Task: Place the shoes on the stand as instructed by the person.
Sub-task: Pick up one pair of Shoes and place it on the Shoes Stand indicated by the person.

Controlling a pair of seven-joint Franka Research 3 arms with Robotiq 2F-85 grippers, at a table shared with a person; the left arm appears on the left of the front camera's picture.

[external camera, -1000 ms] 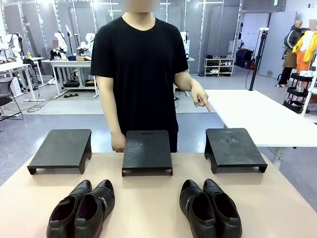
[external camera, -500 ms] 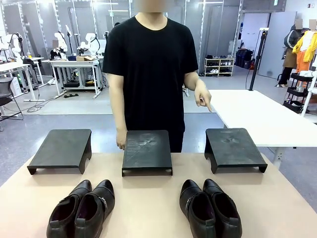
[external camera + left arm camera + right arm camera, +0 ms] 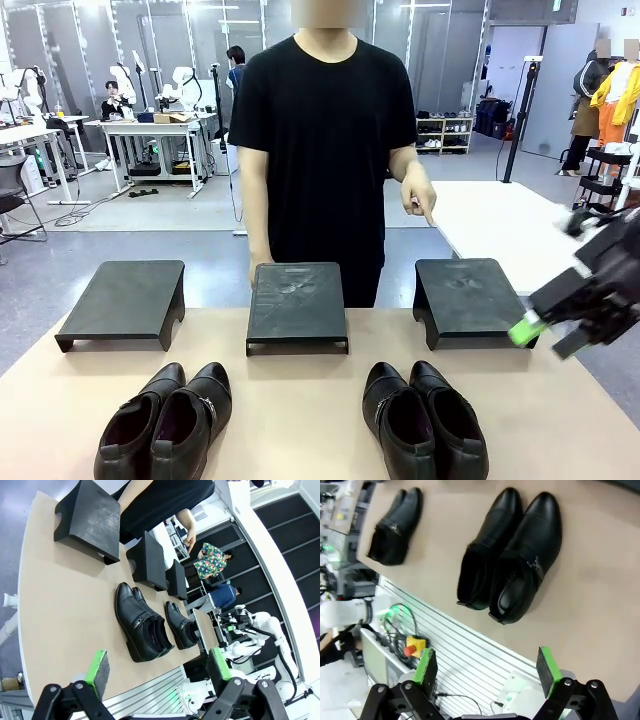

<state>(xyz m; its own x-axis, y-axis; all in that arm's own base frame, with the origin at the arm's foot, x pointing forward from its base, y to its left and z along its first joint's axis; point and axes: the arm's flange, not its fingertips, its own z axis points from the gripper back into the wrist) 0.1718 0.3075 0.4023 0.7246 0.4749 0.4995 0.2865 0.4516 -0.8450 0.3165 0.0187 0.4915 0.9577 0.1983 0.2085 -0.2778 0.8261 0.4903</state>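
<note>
The right hand [image 3: 545,335], released, hovers right of one pair of shoes [image 3: 425,425]; the left hand [image 3: 158,665], also released, faces the other pair [image 3: 142,625]. The person [image 3: 325,150] points toward the stand [image 3: 470,298] beside the right hand.

Two pairs of glossy black dress shoes stand on the counter [image 3: 300,410], toes toward the person [image 3: 325,130]. The left pair [image 3: 165,420] shows a buckled strap. The right pair [image 3: 425,420] is well apart from it. Beyond them sit the left stand [image 3: 125,300], middle stand [image 3: 297,305] and right stand [image 3: 470,298]. The person's hand [image 3: 418,195] points a finger downward above the right stand.
</note>
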